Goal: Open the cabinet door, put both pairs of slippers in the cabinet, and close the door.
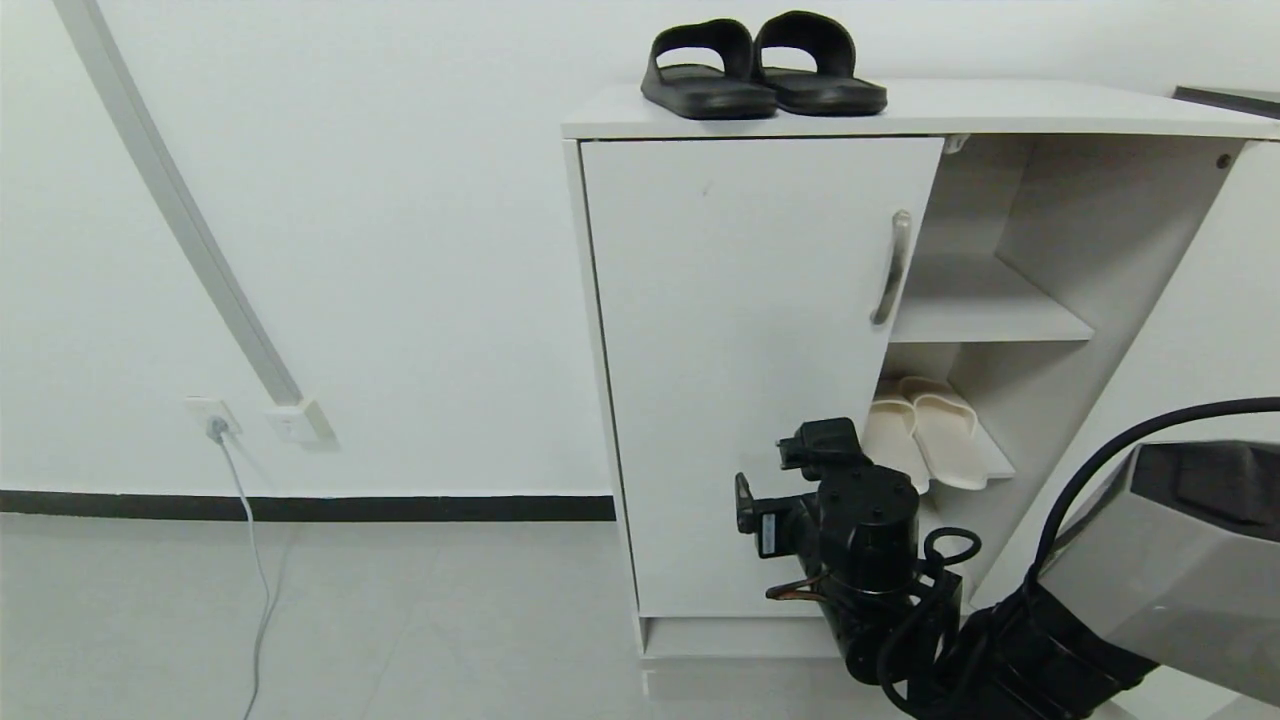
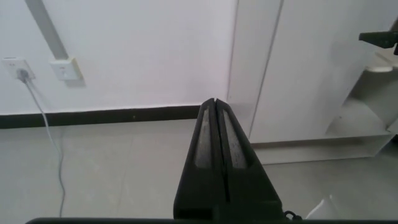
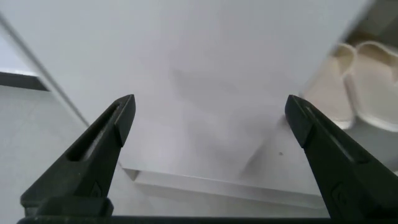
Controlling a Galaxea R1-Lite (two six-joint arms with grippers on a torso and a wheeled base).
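Cabinet door point(image 1: 1190, 330) stands swung out on the robot's right as the right gripper point(image 3: 211, 109), fingers spread wide and holding nothing, faces the lower part of the closed door point(image 1: 740, 350) from close in; whether it touches the panel cannot be told. The left gripper point(image 2: 215, 107), fingers pressed flat together and empty, hangs low over the floor point(image 2: 112, 162), to the left of the cabinet point(image 1: 1000, 105) and well apart from it.

Two pairs of slippers are on show. One pair of cream slippers point(image 1: 935, 430) lies side by side inside the open compartment point(image 1: 1060, 330), below the upper shelf point(image 1: 985, 320) and just beyond the right gripper. One pair of black slippers point(image 1: 765, 70) sits side by side on the cabinet's top, above the closed door and near the front edge.

Of the two doors, one is shut and one open. A single metal handle point(image 1: 893, 268) runs upright along the shut door's free edge. The compartment's mouth lies between that edge and the swung-out door.

Grey floor stretches leftward from the cabinet's foot along the wall point(image 1: 400, 250), where two wall plates point(image 1: 208, 410) sit side by side under a slanting duct point(image 1: 170, 190). One cable point(image 1: 250, 560) trails from the left plate to the floor
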